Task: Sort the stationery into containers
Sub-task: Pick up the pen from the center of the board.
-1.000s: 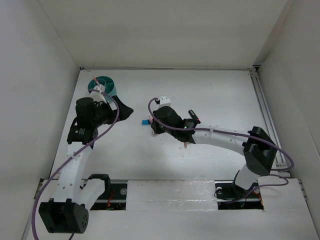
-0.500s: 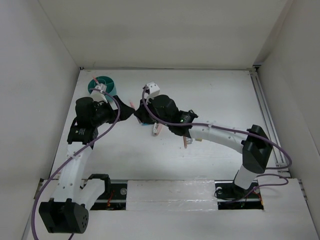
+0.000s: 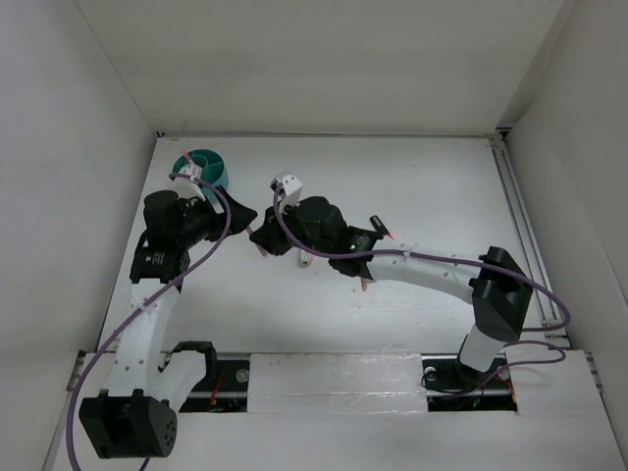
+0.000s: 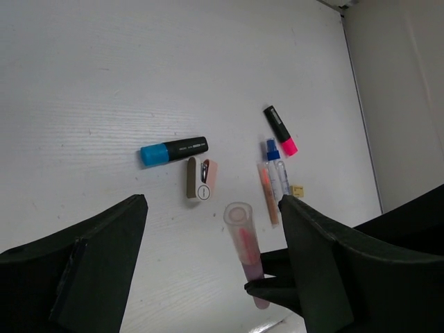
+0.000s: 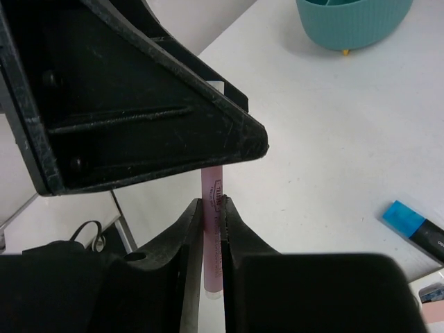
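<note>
My right gripper point(image 5: 211, 208) is shut on a thin pink pen point(image 5: 212, 182) and holds it off the table. The pen point(image 4: 244, 243) stands between the fingers of my left gripper point(image 4: 214, 208), which is open and wide of it on both sides. In the top view the two grippers point(image 3: 240, 216) point(image 3: 263, 238) meet right of the round teal tub point(image 3: 203, 167). On the table lie a blue-ended black marker point(image 4: 173, 150), a pink-white stapler point(image 4: 202, 179), a pink-ended marker point(image 4: 279, 130), a blue-capped bottle point(image 4: 275, 170), a salmon pen point(image 4: 268, 194) and a tan block point(image 4: 297, 190).
White walls close in the table on the left, back and right. The teal tub point(image 5: 354, 24) stands in the far left corner, just behind the left arm's wrist. A metal rail point(image 3: 520, 226) runs along the right edge.
The right arm has swung left across the table, carrying the pink pen from the middle up to the left gripper. The left arm has hardly shifted.
</note>
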Controlling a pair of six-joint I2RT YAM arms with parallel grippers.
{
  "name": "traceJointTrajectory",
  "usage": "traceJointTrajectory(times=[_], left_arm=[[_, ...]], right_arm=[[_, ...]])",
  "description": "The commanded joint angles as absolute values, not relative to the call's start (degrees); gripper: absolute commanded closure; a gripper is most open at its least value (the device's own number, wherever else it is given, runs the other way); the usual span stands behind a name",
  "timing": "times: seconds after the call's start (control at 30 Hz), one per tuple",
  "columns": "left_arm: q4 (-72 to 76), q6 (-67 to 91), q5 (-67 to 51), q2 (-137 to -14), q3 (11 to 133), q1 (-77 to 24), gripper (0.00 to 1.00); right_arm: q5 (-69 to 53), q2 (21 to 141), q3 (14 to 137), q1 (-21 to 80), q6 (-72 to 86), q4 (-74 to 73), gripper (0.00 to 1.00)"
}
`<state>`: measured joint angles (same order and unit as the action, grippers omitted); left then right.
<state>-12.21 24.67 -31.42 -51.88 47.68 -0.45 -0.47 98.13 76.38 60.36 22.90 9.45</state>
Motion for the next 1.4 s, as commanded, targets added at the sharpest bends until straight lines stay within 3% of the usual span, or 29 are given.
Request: traceJointTrajectory(times=[0.0,0.27,0.4,0.6,0.97,1.03,1.13,1.37], left_arm=[[-9.32,24.96,-32.08,-50.62,48.69,0.44,0.28],[-9.32,25.48,-33.22,-50.62,48.69,0.44,0.35],[-8.79,25.49,-32.61,-50.01,49.22,0.44,0.44],[-8.79,26.18,-31.11,-48.78,49.22,0.44,0.67],[-8.53,26.37,-33.13,-50.80,49.22,0.44,0.68],[-8.53,26.37,-33.13,-50.80,49.22,0.44,0.73],[-8.53,26.37,-33.13,-50.27,49.22,0.44,0.88],[-8.53,26.37,-33.66,-50.27,49.22,0.44,1.00]], right_arm=[[-1.32,98.52,76.55,60.73,23.47,14.94,1.00],[0.97,99.58,78.22,60.73,25.31,14.94,1.00],[0.97,100.20,78.75,60.73,25.31,13.89,1.00],[0.44,100.72,79.27,60.73,26.37,13.89,1.00],[0.44,100.73,80.42,60.73,26.37,13.89,1.00],[0.44,100.72,80.42,60.73,26.89,14.50,1.00],[-0.09,100.72,80.42,60.73,26.89,14.50,1.00],[0.97,100.72,81.47,60.73,26.89,14.50,1.00]])
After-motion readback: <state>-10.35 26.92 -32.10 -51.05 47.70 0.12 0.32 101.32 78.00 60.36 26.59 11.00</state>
